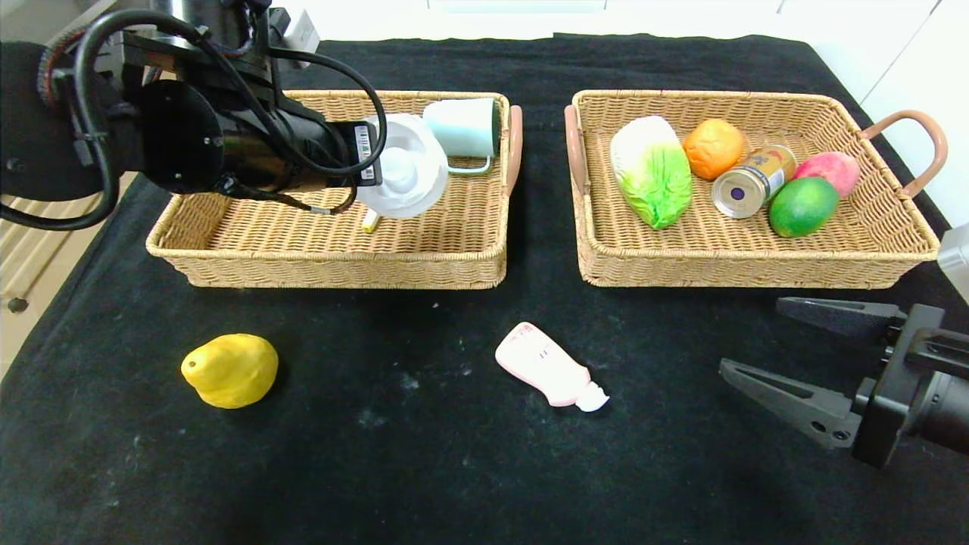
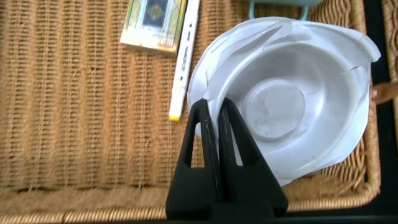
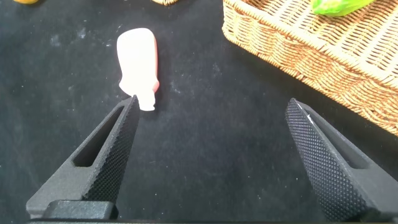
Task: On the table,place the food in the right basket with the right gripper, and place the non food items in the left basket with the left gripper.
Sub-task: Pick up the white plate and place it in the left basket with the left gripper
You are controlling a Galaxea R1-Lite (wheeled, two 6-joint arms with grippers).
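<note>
Nearest on the black-clothed table point(image 1: 424, 469), the right pincer point(image 1: 764, 344) hovers with its jaws spread wide and empty, just right of a pink plastic bottle point(image 1: 546, 365) lying on its side. Over at the left lies a yellow lemon-shaped fruit point(image 1: 230, 369). Farther back, the left pincer point(image 2: 214, 121) is clenched on the rim of a white plastic bowl point(image 2: 292, 102), held over the left wicker basket point(image 1: 333, 257) beside a pale mint mug point(image 1: 463, 127). Opposite, the right wicker basket point(image 1: 757, 265) holds a cabbage point(image 1: 651, 178), an orange point(image 1: 713, 147), a can point(image 1: 753, 182), a lime point(image 1: 802, 206) and a peach point(image 1: 830, 170).
</note>
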